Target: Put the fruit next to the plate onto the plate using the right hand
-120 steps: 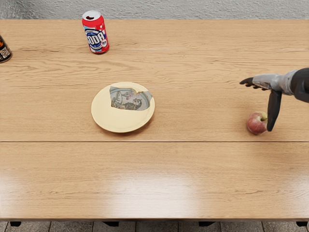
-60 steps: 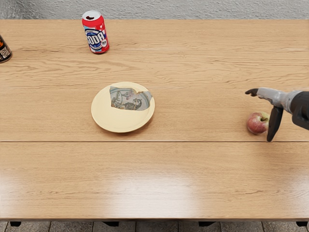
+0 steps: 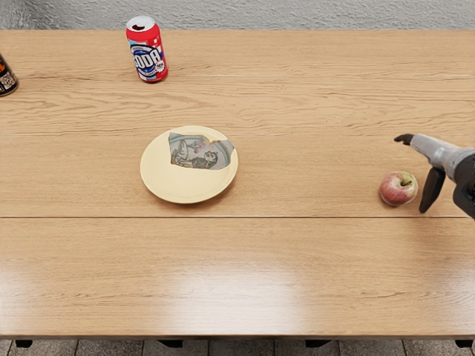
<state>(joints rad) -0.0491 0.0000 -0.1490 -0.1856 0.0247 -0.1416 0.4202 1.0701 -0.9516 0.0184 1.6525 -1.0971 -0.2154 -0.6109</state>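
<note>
The right hand (image 3: 445, 158) shows at the right edge of the desk (image 3: 297, 259), released and holding nothing. One finger (image 3: 430, 191) hangs down just right of the apple (image 3: 398, 188), seemingly a sliver apart from it, while another points left on the apple's far side. The apple sits stem up on the bare desk, well to the right of the plate (image 3: 178, 189), so the task's fruit is not yet gripped or carried. The plate lies left of centre and bears only a printed picture on its far half. A soda can (image 3: 147, 49) stands at the far left, and a dark container (image 3: 6, 76) is cut off by the left edge; both are well away from the route. The left arm is out of sight.

The step in hand appears to be the grasp. To do it well, the hand should shift left until its fingers bracket the apple on opposite sides, then clench around the widest part. A one-sided nudge could roll the round fruit away. Once held, it should be lifted clear, carried left and set down gently near the plate's middle.
</note>
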